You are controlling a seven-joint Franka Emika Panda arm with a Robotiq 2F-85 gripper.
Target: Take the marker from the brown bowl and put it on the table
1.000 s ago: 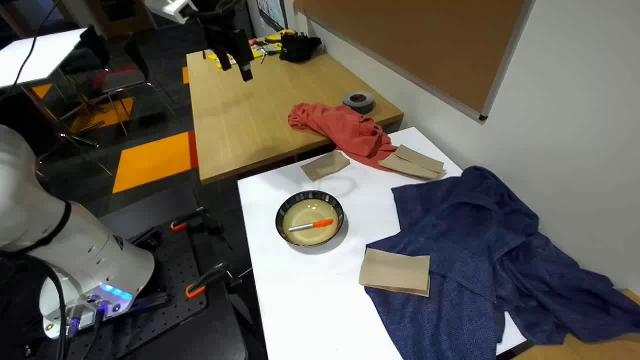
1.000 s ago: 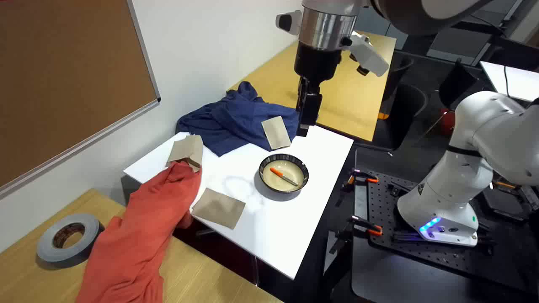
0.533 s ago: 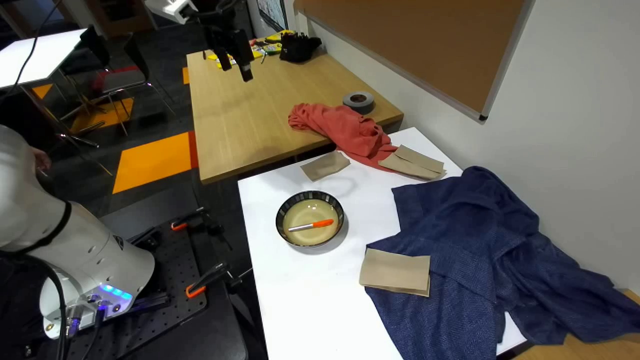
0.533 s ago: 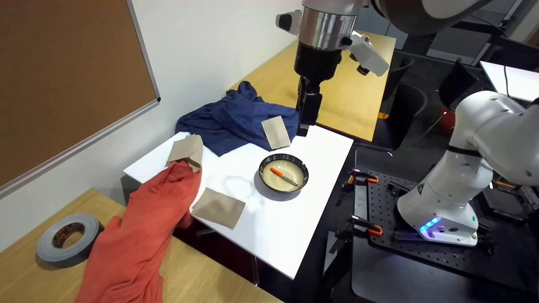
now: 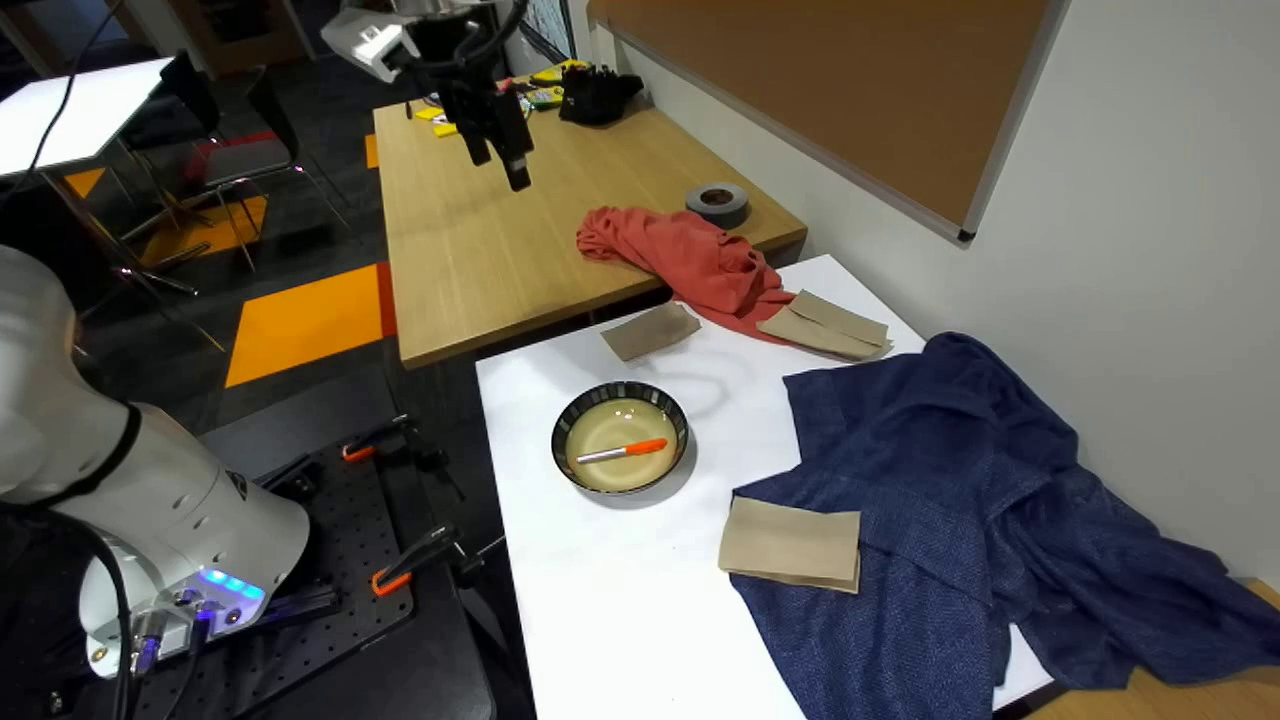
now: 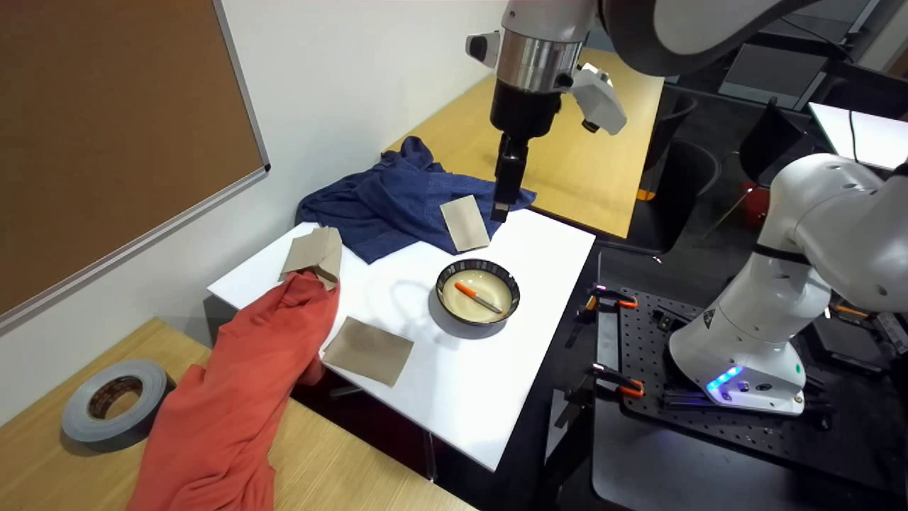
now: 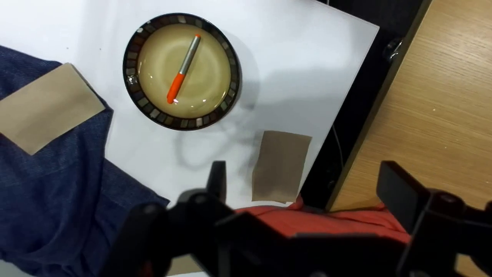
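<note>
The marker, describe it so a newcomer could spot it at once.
On the white table sits a round bowl, dark-rimmed with a tan inside. The marker lies in it: slim, silver and orange, unlike the flat brown sheets and crumpled navy cloth nearby.

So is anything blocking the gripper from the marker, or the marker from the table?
Nothing visible stands between the gripper and the marker, which lies uncovered in the brown bowl. The bowl's raised rim circles it, though, so it would probably need lifting over that to reach the white table.
</note>
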